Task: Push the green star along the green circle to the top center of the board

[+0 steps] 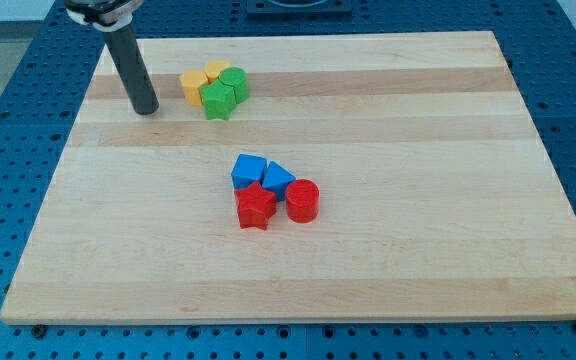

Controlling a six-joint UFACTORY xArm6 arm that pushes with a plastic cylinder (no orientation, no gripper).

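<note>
The green star [218, 99] lies near the view's top left, touching the green circle [234, 82] just up and right of it. Two yellow blocks [195, 85] [216, 70] press against them on the left and top. My tip [147, 109] rests on the board to the left of this cluster, about a block's width away from the yellow block, touching none of them.
A second cluster sits in the board's middle: a blue block [249, 169], a blue triangle-like block [277, 178], a red star [256, 206] and a red cylinder [302, 200]. The wooden board [418, 250] lies on a blue perforated table.
</note>
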